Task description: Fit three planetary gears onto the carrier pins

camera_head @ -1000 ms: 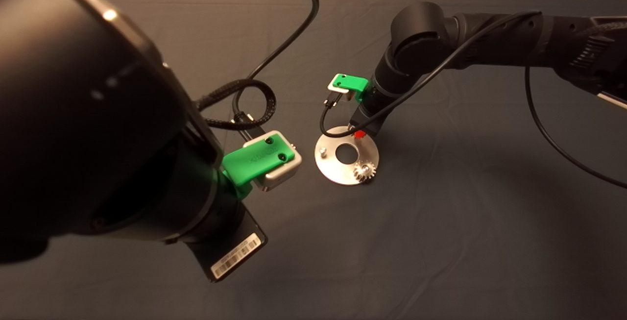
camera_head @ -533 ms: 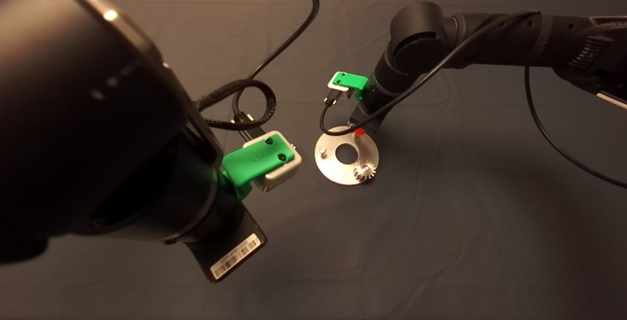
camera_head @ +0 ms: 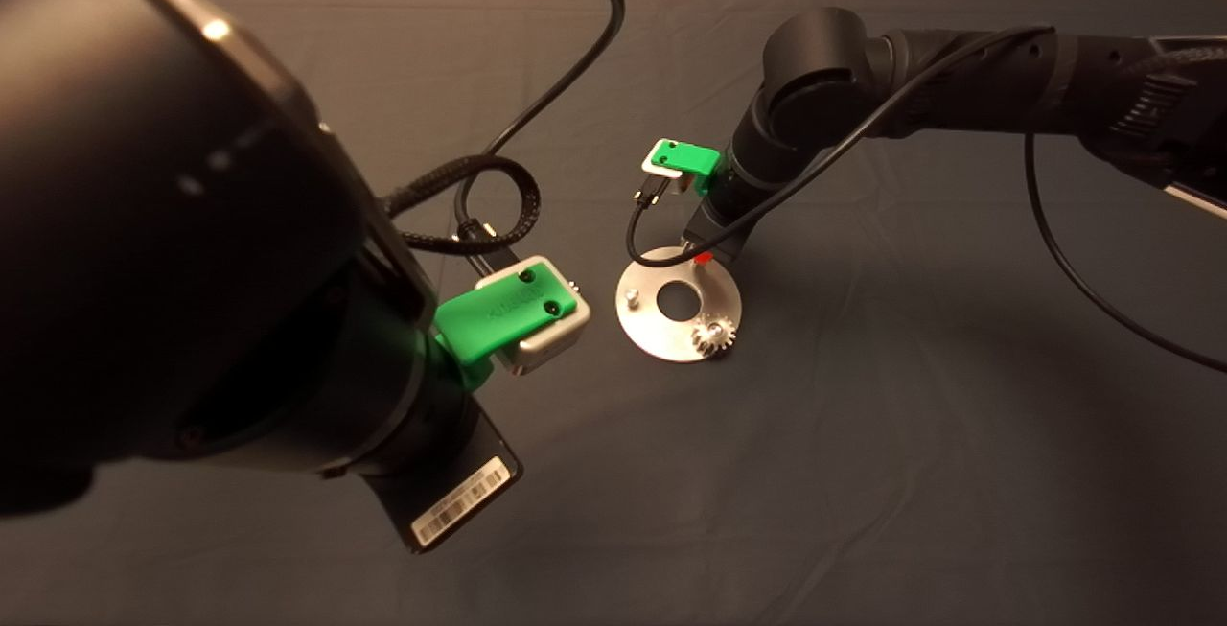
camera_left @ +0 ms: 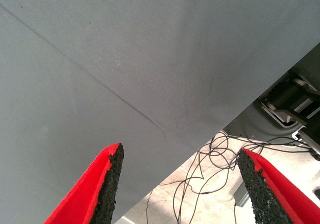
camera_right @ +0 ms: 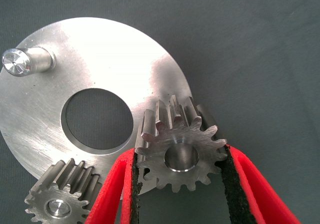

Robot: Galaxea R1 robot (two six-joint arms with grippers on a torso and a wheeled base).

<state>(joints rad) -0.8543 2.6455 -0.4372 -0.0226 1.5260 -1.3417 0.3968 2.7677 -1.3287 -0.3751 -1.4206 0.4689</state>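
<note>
I am on the second of three gears. My right tool [camera_right: 180, 194] grips a gear [camera_right: 179, 154] between its two pads by the toothed rim, bore facing up, and holds it over the disc [camera_head: 640, 324] at about one o'clock from the centre hole [camera_head: 679, 299], seen from the head camera. One gear [camera_head: 713, 332] already sits on its pin at about five o'clock, and a bare pin [camera_head: 631, 297] stands at nine o'clock. The third pin I cannot see; I judge it lies under the gear I carry, hidden by it and by my wrist. Next I must line the bore up with that pin and lower the gear straight, keeping it level, since a tilted bore would catch on the pin's tip; only once it is seated should I release. My left tool [camera_left: 180, 184] waits half open, empty, over the worktop [camera_head: 863, 434] edge, near eight o'clock of the disc. A third gear is not in view.
</note>
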